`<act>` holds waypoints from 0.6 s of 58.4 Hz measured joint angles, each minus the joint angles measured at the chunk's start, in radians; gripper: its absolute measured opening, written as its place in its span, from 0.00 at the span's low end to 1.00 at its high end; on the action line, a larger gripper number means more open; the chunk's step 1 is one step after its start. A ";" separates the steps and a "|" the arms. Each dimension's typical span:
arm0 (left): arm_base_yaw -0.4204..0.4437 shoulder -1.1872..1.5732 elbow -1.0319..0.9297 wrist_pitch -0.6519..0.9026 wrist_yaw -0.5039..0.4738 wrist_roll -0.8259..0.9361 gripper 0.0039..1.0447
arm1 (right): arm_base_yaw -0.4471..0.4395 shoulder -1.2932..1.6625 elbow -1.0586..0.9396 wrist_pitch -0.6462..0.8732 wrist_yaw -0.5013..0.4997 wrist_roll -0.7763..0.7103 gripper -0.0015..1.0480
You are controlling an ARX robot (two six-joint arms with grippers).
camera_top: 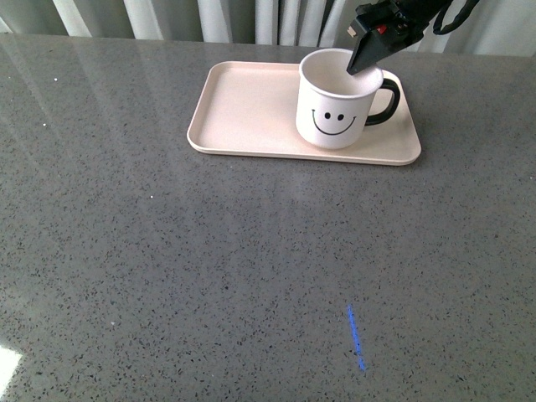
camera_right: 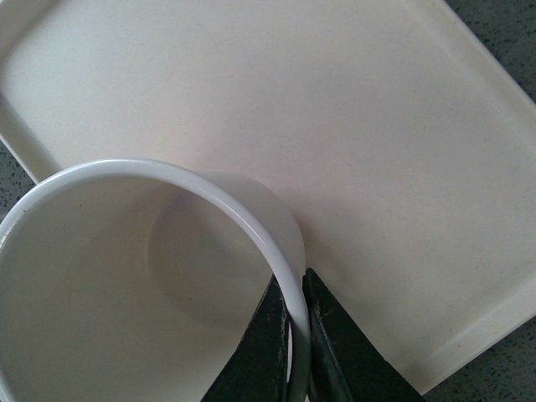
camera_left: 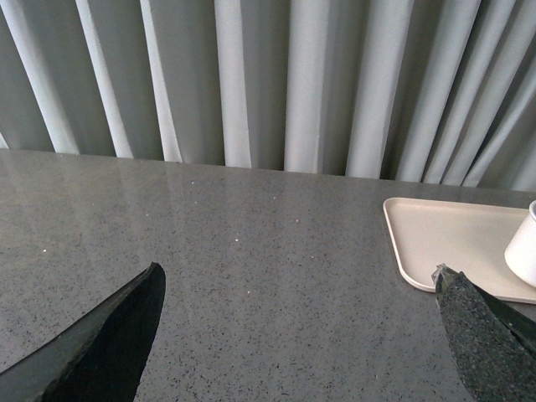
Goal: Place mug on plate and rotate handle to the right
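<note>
Front view, mug: the mug (camera_top: 337,105) stands upright on the right half of the plate (camera_top: 243,109), smiley face toward the camera.
Front view, handle: the handle (camera_top: 388,102) sticks out to the robot's right, its loop over the plate's right end.
Front view, right gripper: the right gripper (camera_top: 360,64) reaches down from above onto the far right part of the rim, just beside the handle's root.
Left wrist view, left gripper: the left gripper (camera_left: 297,280) hangs over bare table (camera_left: 251,251) with its jaws spread wide and nothing between them. The plate (camera_left: 444,239) and the mug (camera_left: 526,251) sit well off to its right.
Right wrist view, grip: the right gripper (camera_right: 295,339) pinches the mug (camera_right: 167,176) wall, one finger inside and one outside, with the plate (camera_right: 377,126) beneath.
Judgement: the right arm is the nearer one. The handle already points right, so letting go straight upward looks like what remains.
</note>
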 joint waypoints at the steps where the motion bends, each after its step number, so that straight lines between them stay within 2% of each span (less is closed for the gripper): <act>1: 0.000 0.000 0.000 0.000 0.000 0.000 0.91 | 0.000 0.003 0.000 -0.001 0.000 -0.001 0.02; 35: 0.000 0.000 0.000 0.000 0.000 0.000 0.91 | -0.001 0.016 0.001 -0.003 0.008 -0.030 0.02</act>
